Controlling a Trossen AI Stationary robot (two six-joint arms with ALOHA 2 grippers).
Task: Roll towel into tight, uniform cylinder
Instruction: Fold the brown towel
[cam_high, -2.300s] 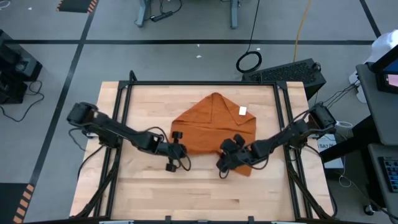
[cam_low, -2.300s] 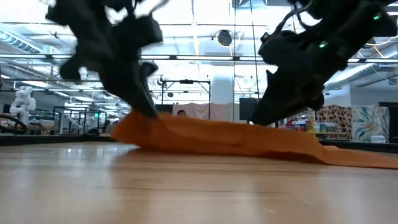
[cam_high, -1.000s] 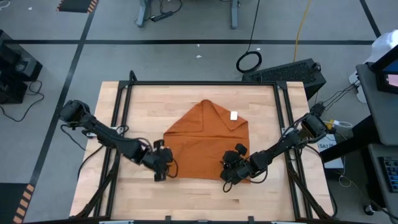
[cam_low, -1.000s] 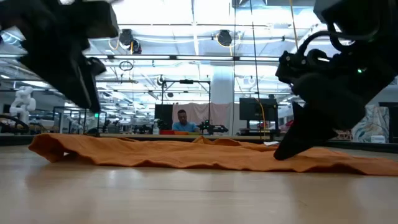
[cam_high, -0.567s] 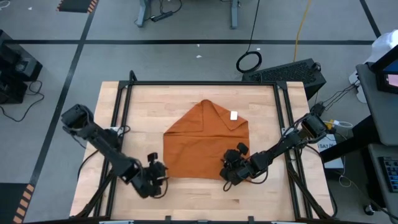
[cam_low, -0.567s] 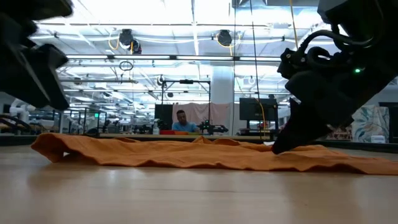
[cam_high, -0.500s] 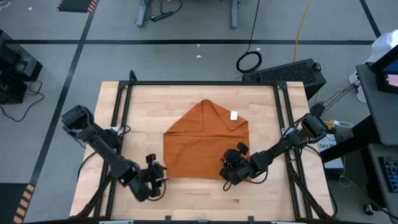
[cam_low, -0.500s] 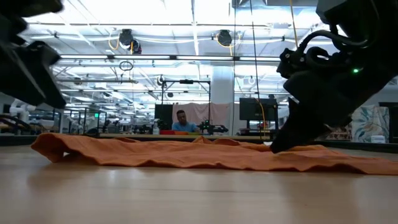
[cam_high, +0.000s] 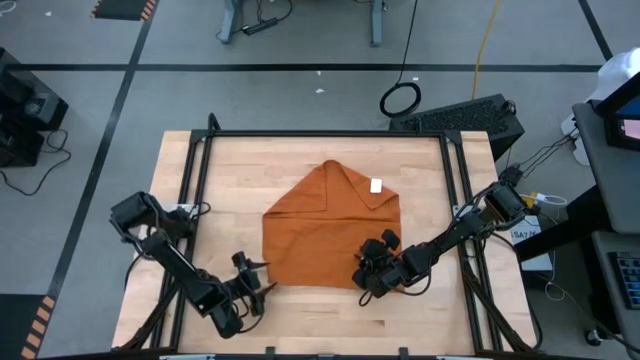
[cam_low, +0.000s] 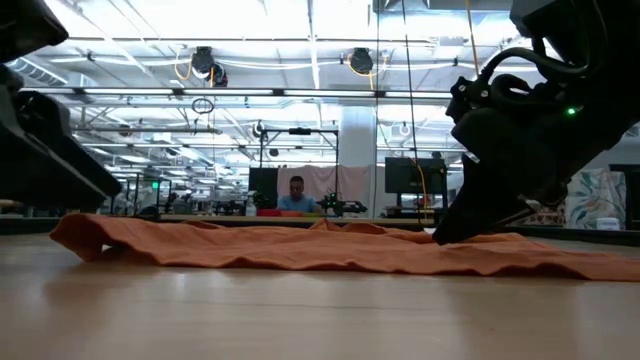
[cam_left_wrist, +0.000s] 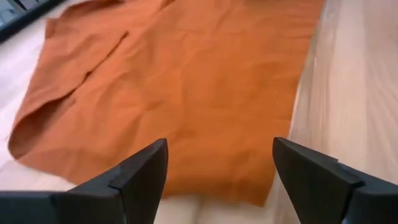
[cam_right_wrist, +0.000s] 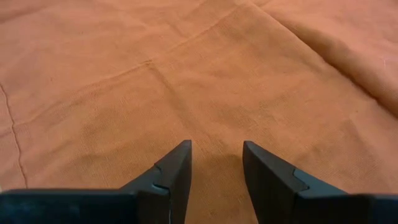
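Towel (cam_high: 330, 230) flat, partly folded; I see no roll begun. Left gripper (cam_high: 252, 284) jaws wide, empty, towel edge ahead. Right gripper (cam_right_wrist: 216, 163) jaws parted, tips on cloth, nothing pinched.

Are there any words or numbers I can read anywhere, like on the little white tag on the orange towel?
None can be read.
White tag on the towel: too small to tell whether it bears any print.
Boxes and screens in the room behind the table: too blurred to read.
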